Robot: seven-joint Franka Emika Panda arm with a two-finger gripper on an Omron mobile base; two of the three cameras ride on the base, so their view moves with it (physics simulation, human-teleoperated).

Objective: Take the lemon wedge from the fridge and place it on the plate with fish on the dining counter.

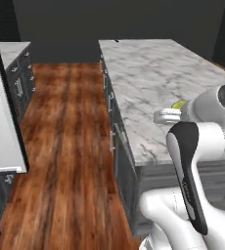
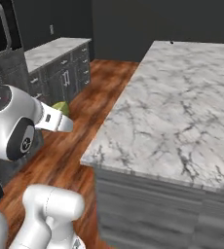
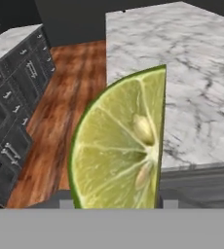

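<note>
The pincer (image 3: 116, 204) is closed on the lemon wedge (image 3: 121, 146), which stands up right in front of the hand camera: a yellow-green slice with its straight cut edge on one side, its curved rind on the other, and pale pips near the core. From the left base view the wedge (image 1: 179, 104) peeks out as a small green-yellow bit just past the arm's white wrist, over the near part of the dining counter (image 1: 148, 73). From the right base view it (image 2: 61, 107) sits at the tip of the wrist, held over the wooden floor (image 2: 75, 131), beside the counter's near corner rather than above it; which of the two is truer I cannot tell.

Ahead of the pincer and to one side stretches the counter's white, grey-veined marble top (image 3: 192, 73). On the other side, across the strip of reddish wooden floor (image 3: 60, 112), stands a row of grey cabinets (image 3: 16, 102) with small handles and a marble top of their own.
</note>
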